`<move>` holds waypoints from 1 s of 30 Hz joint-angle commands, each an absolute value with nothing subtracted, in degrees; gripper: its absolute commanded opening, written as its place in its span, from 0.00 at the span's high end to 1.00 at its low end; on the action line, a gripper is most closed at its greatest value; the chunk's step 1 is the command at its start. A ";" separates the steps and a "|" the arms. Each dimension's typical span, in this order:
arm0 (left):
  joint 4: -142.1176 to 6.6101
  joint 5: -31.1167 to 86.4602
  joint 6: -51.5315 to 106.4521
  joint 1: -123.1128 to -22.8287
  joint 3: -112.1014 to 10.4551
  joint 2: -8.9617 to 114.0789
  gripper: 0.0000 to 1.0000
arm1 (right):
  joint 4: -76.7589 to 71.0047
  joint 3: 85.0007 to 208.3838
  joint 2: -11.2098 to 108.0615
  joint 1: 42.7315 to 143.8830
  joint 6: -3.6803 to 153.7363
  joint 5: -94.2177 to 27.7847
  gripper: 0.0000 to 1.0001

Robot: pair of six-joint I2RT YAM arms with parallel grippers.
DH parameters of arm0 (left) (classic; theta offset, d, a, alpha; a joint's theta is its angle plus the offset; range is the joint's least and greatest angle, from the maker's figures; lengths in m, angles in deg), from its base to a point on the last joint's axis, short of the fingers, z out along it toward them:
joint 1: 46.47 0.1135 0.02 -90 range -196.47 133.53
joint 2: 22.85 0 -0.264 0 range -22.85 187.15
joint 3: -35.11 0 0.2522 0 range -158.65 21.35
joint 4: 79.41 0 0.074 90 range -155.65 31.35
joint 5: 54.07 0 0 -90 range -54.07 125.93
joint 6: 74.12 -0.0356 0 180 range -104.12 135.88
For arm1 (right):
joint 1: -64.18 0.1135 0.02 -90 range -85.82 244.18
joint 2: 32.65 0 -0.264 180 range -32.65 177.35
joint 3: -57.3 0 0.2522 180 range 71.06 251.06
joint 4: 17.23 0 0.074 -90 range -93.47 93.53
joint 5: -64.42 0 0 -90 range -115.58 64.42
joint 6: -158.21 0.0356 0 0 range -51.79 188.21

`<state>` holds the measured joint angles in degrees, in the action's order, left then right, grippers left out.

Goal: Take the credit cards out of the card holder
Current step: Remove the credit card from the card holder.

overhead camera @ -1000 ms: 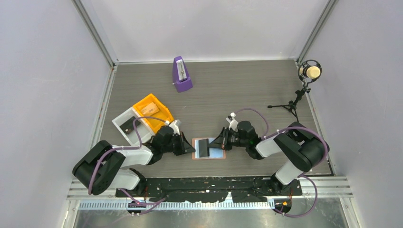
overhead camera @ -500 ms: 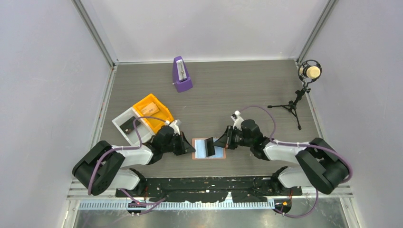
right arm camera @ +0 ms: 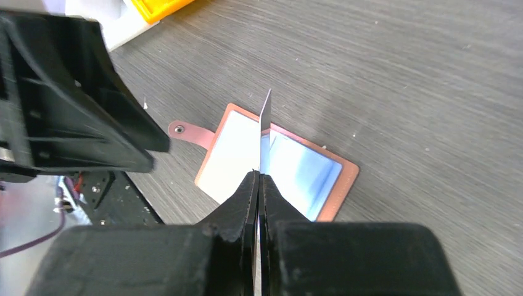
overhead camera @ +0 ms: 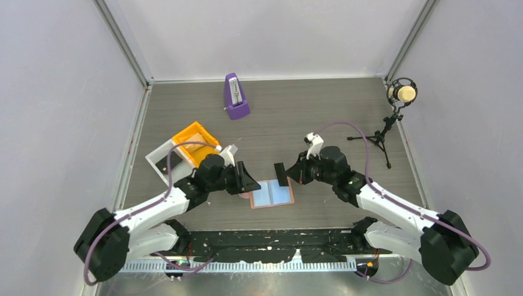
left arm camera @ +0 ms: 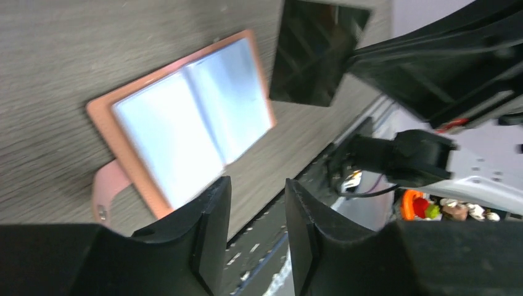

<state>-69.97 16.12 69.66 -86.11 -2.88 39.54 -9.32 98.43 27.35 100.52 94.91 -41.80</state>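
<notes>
Sitting beyond the card holder [overhead camera: 271,194]: orange tray [overhead camera: 185,133], metronome [overhead camera: 236,98]

card holder [overhead camera: 271,194] flat on table [overhead camera: 308,123] | credit card [overhead camera: 281,174] above it, apart

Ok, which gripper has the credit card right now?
The right gripper: its jaws are shut on the dark credit card, clear of the card holder. The left gripper has open, empty jaws.
</notes>
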 commanded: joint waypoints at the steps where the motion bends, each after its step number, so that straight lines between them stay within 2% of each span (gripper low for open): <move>1: -61.93 19.62 71.44 -86.29 -7.63 32.04 0.57 | -5.27 100.25 22.48 102.78 83.74 -35.78 0.95; 4: -61.63 21.92 74.65 -86.29 -8.90 27.92 0.52 | -5.75 99.45 19.24 106.82 80.72 -30.92 0.95; 9: -63.69 23.29 82.10 -86.29 -10.50 24.77 0.47 | -7.17 99.86 16.29 120.88 74.92 -13.62 0.95; 16: -60.49 24.20 83.88 -86.30 -12.73 24.14 0.43 | -11.04 101.42 18.14 138.38 62.80 7.23 0.95; 24: -58.43 22.42 82.10 -86.35 -11.87 26.75 0.41 | -12.57 106.82 28.26 148.14 55.52 20.10 0.95; 30: -55.60 23.69 81.37 -86.36 -9.86 26.07 0.39 | -12.26 108.66 32.32 151.33 54.05 23.09 0.95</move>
<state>-56.92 23.00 82.38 -86.13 -11.04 27.00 -9.58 105.76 30.68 149.61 56.71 16.93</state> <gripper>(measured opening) 0.607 0.065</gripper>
